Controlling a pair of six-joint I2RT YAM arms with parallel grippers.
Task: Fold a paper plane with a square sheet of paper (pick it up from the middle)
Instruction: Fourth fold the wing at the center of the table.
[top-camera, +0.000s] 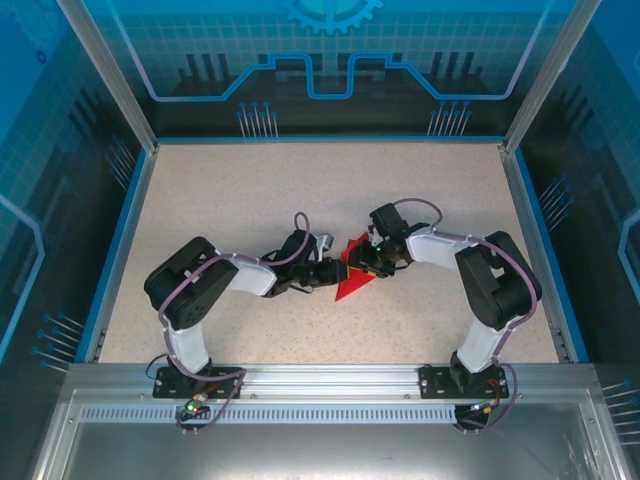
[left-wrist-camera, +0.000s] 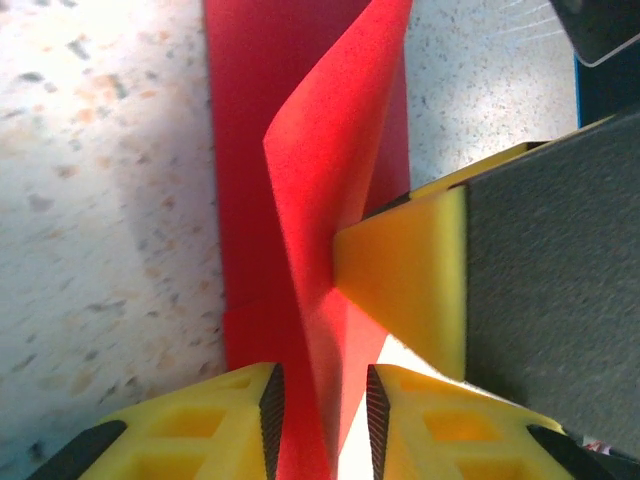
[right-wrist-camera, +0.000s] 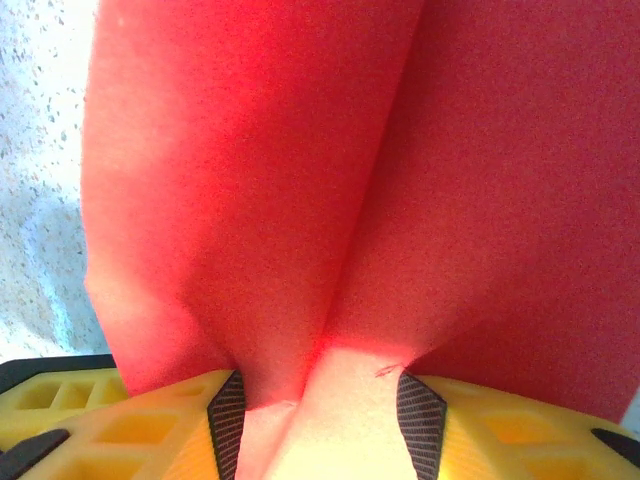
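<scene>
Blue see-through walls (top-camera: 60, 150) with a gear picture (top-camera: 330, 12) stand round a speckled beige table (top-camera: 250, 200). Near the middle of it lies a thin bright red sheet of paper (top-camera: 348, 288), partly folded to a point, with one fold standing up. The left gripper (top-camera: 325, 272) has that fold between its black pads (left-wrist-camera: 272, 405). Its jaws are a little apart, with a strip of light on one side. The right gripper (top-camera: 366, 264) meets it from the other side. Its yellow finger (left-wrist-camera: 400, 290) touches the fold. Its jaws are half open around bunched paper, which touches both pads (right-wrist-camera: 228, 420).
</scene>
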